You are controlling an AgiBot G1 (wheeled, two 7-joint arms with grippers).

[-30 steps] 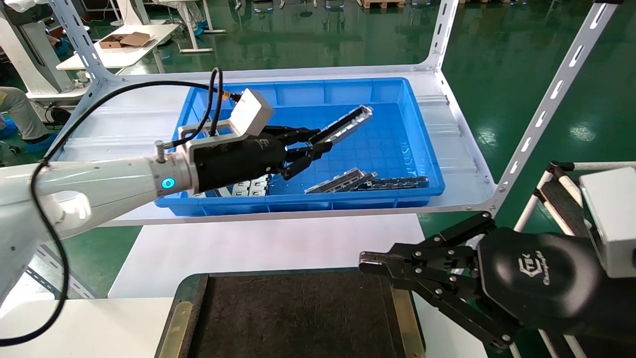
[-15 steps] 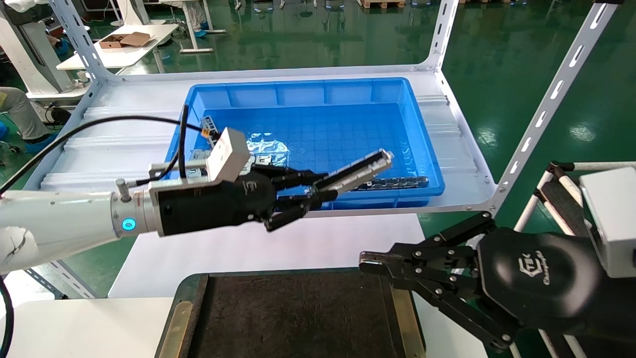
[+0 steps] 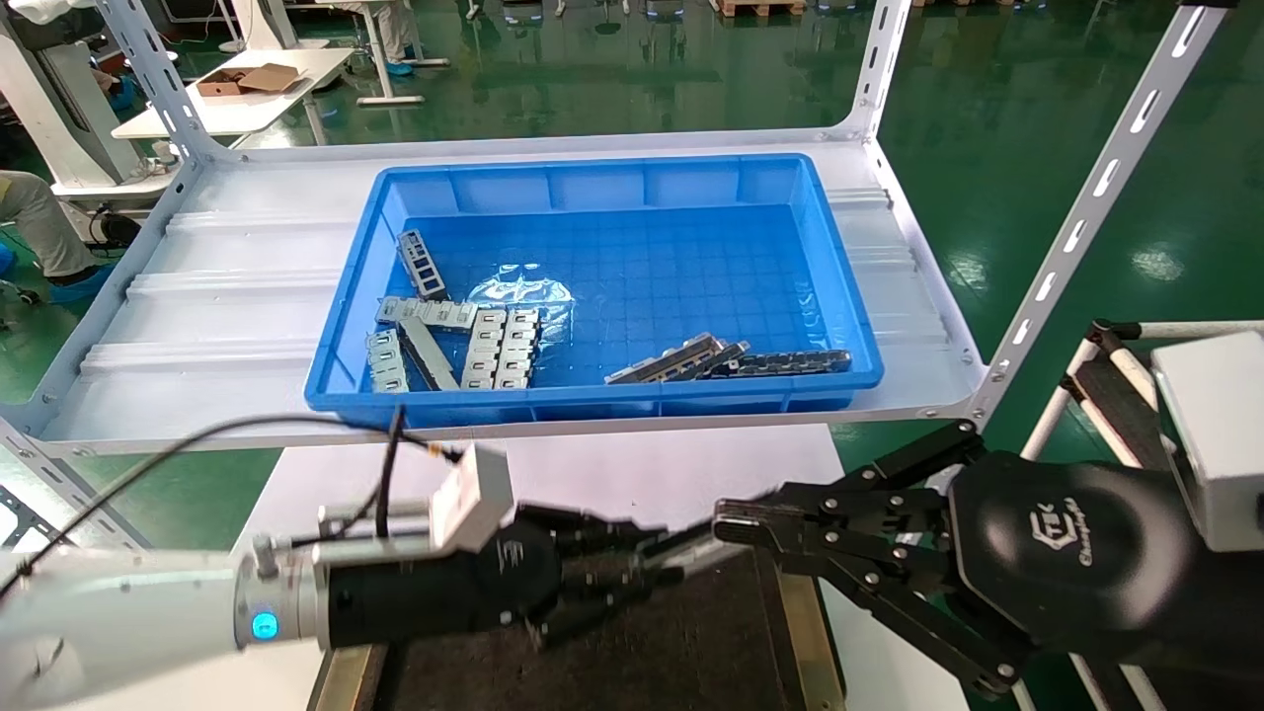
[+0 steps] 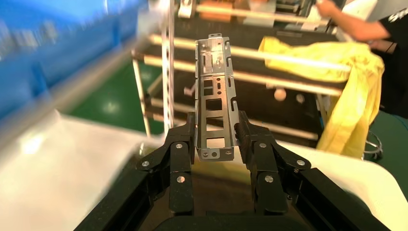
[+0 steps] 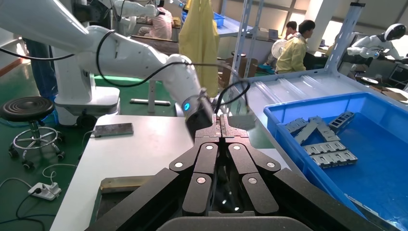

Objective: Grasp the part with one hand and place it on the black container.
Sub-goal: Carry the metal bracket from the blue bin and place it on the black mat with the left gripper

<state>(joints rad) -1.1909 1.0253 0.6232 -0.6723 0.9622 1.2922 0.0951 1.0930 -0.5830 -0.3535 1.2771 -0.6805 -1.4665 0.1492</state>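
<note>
Already the grasping half looks done: the left gripper [image 4: 215,144] is holding the part [image 4: 216,96] by one end, its jaws pressing on both long sides, the bar sticking straight out ahead. Seen from the head, that gripper [image 3: 632,578] is hanging over the far end of the black container [image 3: 355,642], well clear of the blue bin [image 3: 632,178]. Lowering and letting go are probably what remain. The right gripper [image 3: 750,523] is sitting idle just beside, jaws pressed together with nothing between.
</note>
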